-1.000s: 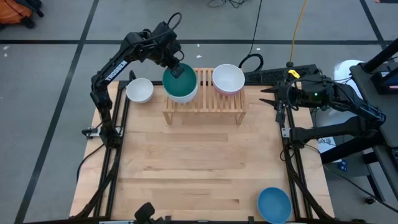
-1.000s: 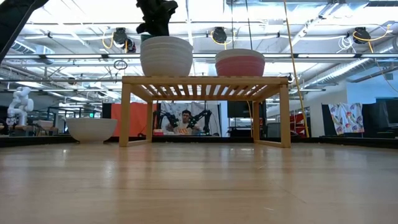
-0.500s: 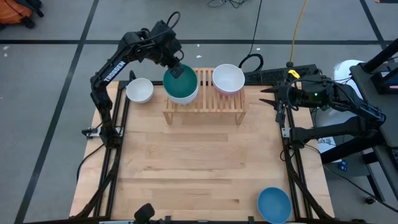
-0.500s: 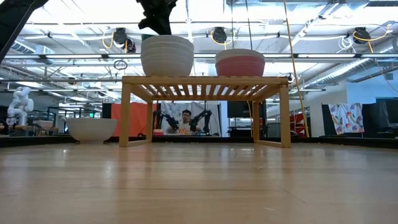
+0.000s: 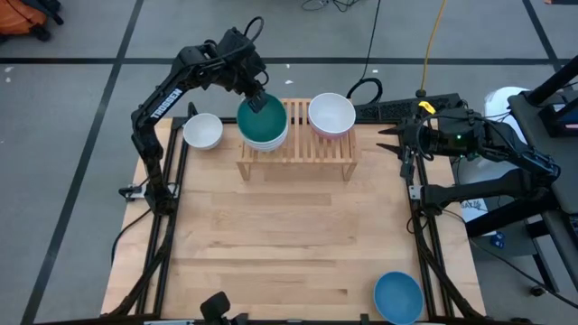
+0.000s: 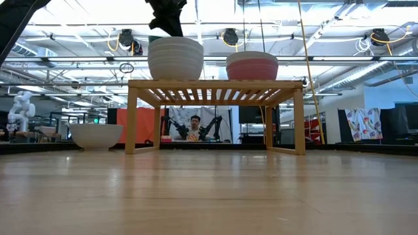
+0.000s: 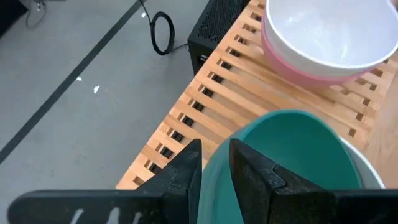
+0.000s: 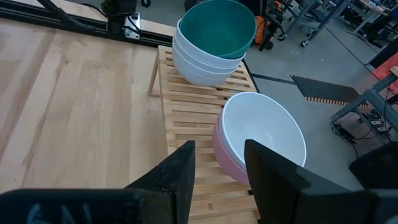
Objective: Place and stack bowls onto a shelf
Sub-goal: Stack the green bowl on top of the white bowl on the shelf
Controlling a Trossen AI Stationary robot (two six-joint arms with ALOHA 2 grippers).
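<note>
- The left gripper (image 5: 256, 96) hangs over the far rim of the teal bowl (image 5: 263, 121); in the left wrist view its fingers (image 7: 186, 168) straddle that rim with a narrow gap, one finger outside and one inside, and whether they press the rim cannot be told.
- The teal bowl tops a stack of white bowls (image 8: 202, 65) at the left end of the shelf (image 5: 298, 149); how many white bowls the stack holds cannot be counted for certain.
- At the shelf's right end stands a pink bowl (image 6: 252, 68) with a white bowl (image 5: 331, 113) nested inside it, apart from the teal stack.
- The shelf stands at the far edge of the surface (image 5: 289, 235), midway along it.
- A single white bowl (image 5: 202, 131) sits on the surface just left of the shelf.
- A blue bowl (image 5: 398, 297) lies at the near right corner of the surface, well apart from the shelf.
- The right gripper (image 5: 386, 140) waits over the surface's right edge, level with the shelf, its fingers spread and holding nothing.
- In the low view a person (image 6: 194, 126) shows under the shelf, in the room beyond.
</note>
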